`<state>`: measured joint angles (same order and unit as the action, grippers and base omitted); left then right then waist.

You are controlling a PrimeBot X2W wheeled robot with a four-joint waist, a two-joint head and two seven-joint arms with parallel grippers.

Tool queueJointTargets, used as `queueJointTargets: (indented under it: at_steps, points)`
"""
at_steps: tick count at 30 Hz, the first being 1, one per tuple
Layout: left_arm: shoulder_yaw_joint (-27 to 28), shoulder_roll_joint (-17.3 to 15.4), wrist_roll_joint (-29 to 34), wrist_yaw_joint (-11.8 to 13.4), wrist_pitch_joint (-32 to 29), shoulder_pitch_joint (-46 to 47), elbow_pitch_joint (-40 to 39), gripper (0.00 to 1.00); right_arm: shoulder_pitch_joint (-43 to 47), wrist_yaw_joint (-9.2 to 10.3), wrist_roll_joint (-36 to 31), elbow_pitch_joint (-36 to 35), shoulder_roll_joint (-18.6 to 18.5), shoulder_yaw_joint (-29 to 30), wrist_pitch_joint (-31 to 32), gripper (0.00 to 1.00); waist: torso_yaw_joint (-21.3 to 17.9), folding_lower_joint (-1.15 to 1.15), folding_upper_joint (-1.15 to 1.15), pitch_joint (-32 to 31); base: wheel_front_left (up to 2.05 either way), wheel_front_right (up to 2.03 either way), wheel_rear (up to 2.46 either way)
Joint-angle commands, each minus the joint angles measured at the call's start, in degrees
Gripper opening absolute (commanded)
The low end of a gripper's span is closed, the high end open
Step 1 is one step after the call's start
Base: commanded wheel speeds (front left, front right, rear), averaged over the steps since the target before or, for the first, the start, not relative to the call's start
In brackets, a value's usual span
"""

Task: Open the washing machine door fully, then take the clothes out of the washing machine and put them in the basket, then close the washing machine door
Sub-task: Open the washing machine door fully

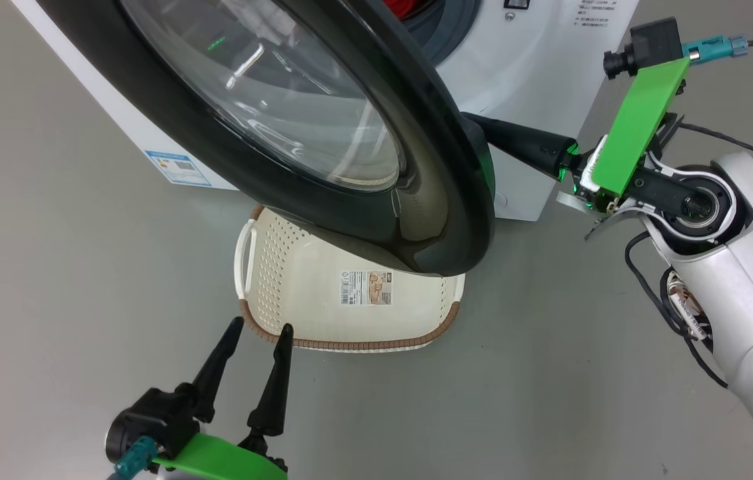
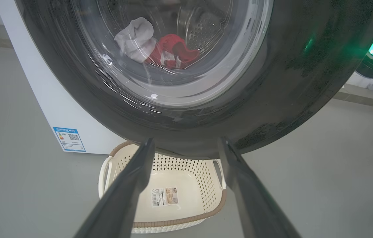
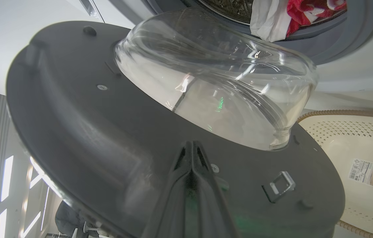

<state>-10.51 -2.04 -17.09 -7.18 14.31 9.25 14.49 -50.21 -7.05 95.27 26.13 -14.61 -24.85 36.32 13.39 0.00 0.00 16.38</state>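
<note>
We see the washing machine door (image 1: 429,200) standing partly open above a smooth grey floor (image 1: 49,280). Behind it, the clothes (image 2: 169,53) lie inside the washing machine (image 1: 536,73). Beneath it sits the basket (image 1: 269,253). Our right gripper (image 3: 192,147), fingers together, has its tips at the door's inner face. Our left gripper (image 1: 261,325), fingers apart, hovers in front of the door.

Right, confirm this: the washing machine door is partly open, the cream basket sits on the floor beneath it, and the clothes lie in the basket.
Not quite: the clothes lie inside the washing machine drum, seen through the washing machine door in the left wrist view. The basket holds only its paper label. The rest is right.
</note>
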Motion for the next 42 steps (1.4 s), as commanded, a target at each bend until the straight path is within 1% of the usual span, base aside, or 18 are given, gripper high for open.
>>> queueJointTargets:
  at_steps: [1,4,5,7,8,9,15,27,34,42]
  points:
    - [2.0,-0.8,1.0,-0.3,0.7,-0.5,-1.7,1.0,1.5,-0.44,-0.5,-1.9,1.1,0.2,-0.4,0.0,-0.2,0.0,0.0,-0.2,0.0,0.0,0.0]
    - [2.0,-0.8,0.5,-0.3,0.7,-0.7,-2.3,1.0,1.9,-0.44,-1.6,-1.9,1.2,0.7,-2.0,0.0,-0.4,0.0,0.0,-0.5,0.0,0.0,0.0]
    - [2.0,-0.8,0.5,-0.3,0.7,-0.8,-2.4,1.0,2.1,-0.44,-2.2,-1.7,1.0,0.8,-2.6,0.19,-0.5,0.0,0.0,-0.7,0.0,0.0,0.0]
    - [2.1,-0.8,0.5,-0.3,0.7,-1.1,-2.6,1.0,2.5,-0.44,-3.6,-1.2,0.7,0.9,-4.2,0.45,-0.9,0.0,0.0,-1.0,0.0,0.0,0.0]
    - [2.2,-0.8,0.5,-0.3,0.7,-1.2,-2.7,1.0,2.9,-0.44,-4.0,-1.1,0.7,1.0,-4.8,0.57,-1.0,0.0,0.0,-1.3,0.0,0.0,0.0]
    - [2.3,-0.8,0.5,-0.3,0.7,-1.4,-2.7,1.0,3.4,-0.44,-4.2,-0.9,0.7,1.2,-5.5,1.0,-1.2,0.0,0.0,-1.6,0.0,0.0,0.0]
    - [3.3,-0.8,0.8,-0.3,0.7,-2.3,-2.6,1.0,7.0,-0.44,-5.0,-1.1,0.0,2.0,-8.2,1.0,-2.2,0.0,0.0,-3.0,0.0,0.0,0.0]
    - [6.4,-0.8,2.0,-0.3,0.7,-5.1,-2.5,1.0,19.3,-0.44,-5.3,-3.5,-1.6,3.8,-13.6,1.0,-5.1,0.0,0.0,-5.8,0.0,0.0,0.0]
    - [7.7,-0.8,2.4,-0.3,0.7,-6.1,-2.4,1.0,26.9,-0.44,-6.4,-3.4,-1.9,5.0,-19.0,1.0,-6.8,0.0,0.0,-6.9,0.0,0.0,0.0]
    - [9.0,-0.8,2.7,-0.3,0.7,-7.5,-2.3,1.0,34.3,-0.44,-9.3,-3.8,-2.4,3.7,-25.0,1.0,-8.4,0.0,0.0,-8.0,0.0,0.0,0.0]
